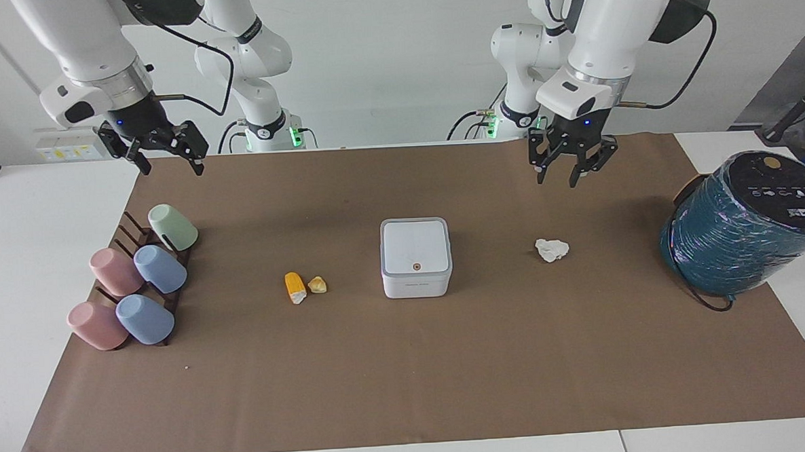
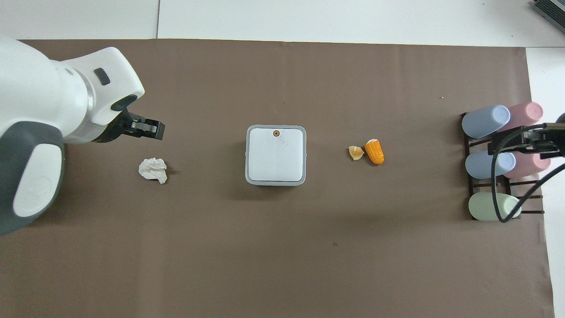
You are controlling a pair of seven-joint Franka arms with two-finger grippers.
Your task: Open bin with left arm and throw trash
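Observation:
The white square bin (image 1: 416, 256) stands mid-mat with its lid shut, orange dot up; it also shows in the overhead view (image 2: 276, 154). The crumpled paper wad (image 1: 552, 249) (image 2: 153, 170) lies toward the left arm's end. The orange-yellow piece (image 1: 295, 286) (image 2: 374, 151) and the yellowish lump (image 1: 317, 284) (image 2: 355, 153) lie toward the right arm's end. My left gripper (image 1: 572, 171) (image 2: 150, 129) is open and empty, up in the air over the mat by the wad. My right gripper (image 1: 166, 158) (image 2: 536, 143) is open and waits over the cup rack.
A big teal wrapped cylinder (image 1: 749, 224) stands at the left arm's end of the mat. A rack of pastel cups (image 1: 133, 285) (image 2: 499, 159) sits at the right arm's end. The brown mat (image 1: 409, 375) covers the table.

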